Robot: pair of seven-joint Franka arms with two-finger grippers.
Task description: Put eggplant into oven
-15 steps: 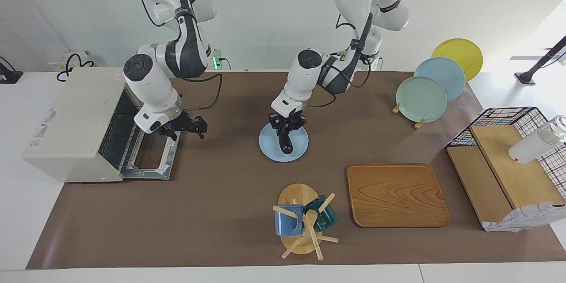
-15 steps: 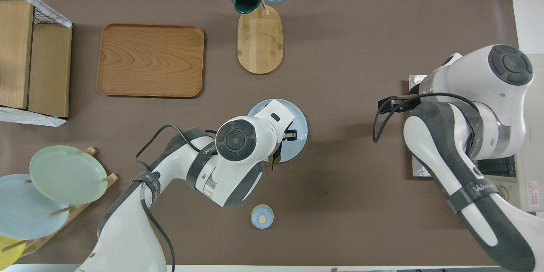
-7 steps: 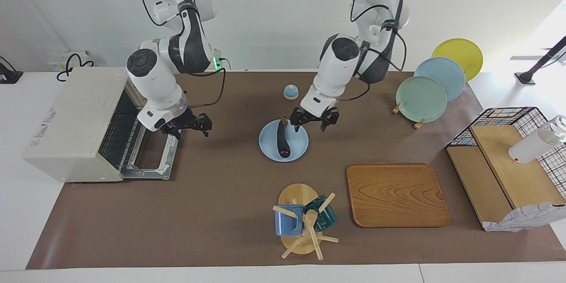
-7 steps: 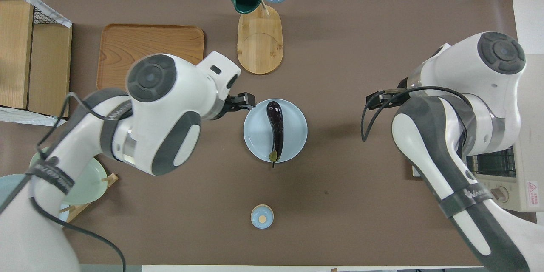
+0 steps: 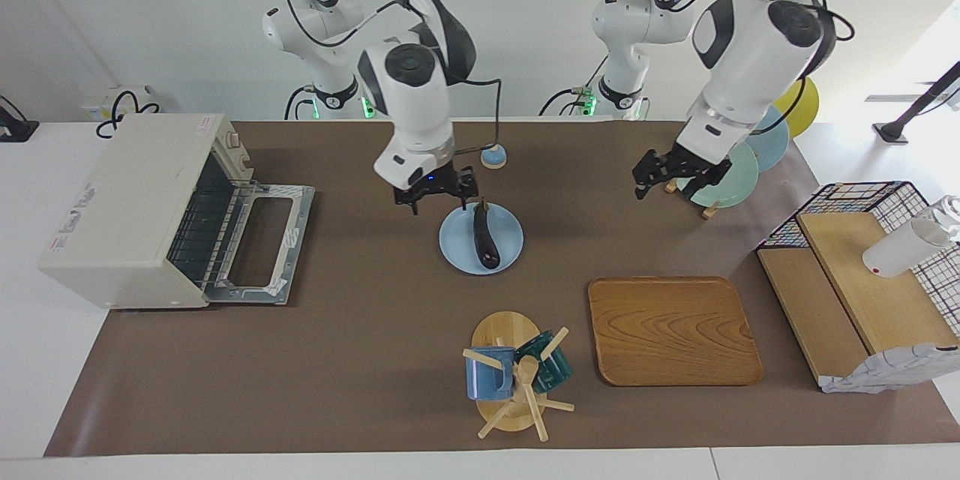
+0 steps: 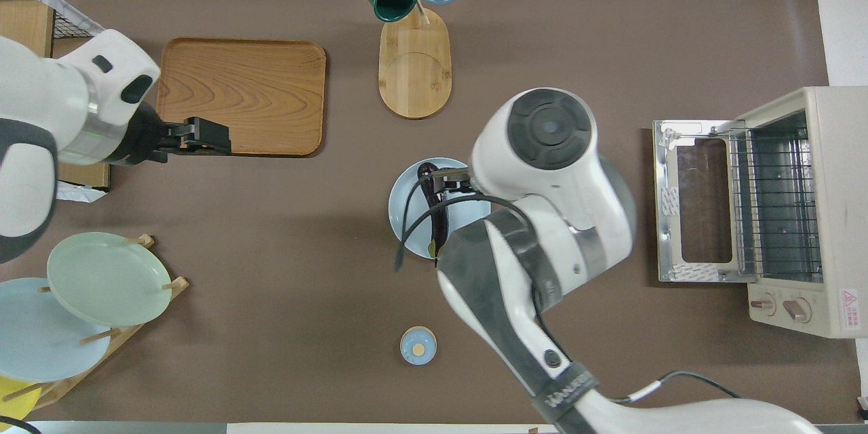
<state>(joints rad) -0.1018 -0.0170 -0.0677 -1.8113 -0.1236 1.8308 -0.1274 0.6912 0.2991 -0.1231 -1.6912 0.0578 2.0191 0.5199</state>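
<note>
The dark purple eggplant lies on a light blue plate mid-table, and part of it shows under a cable in the overhead view. The cream oven stands at the right arm's end of the table with its door dropped open, and its rack shows in the overhead view. My right gripper is open and hangs over the plate's edge beside the eggplant's broad end. My left gripper is open and empty, raised over the wooden tray's edge.
A mug tree with two mugs stands farther from the robots than the plate. A wooden tray lies beside it. A rack of plates, a small blue lid and a wire basket with wooden boards are also here.
My left gripper let go of the eggplant on the plate and drew up and away toward the plate rack. My right gripper moved from the oven door over to the plate.
</note>
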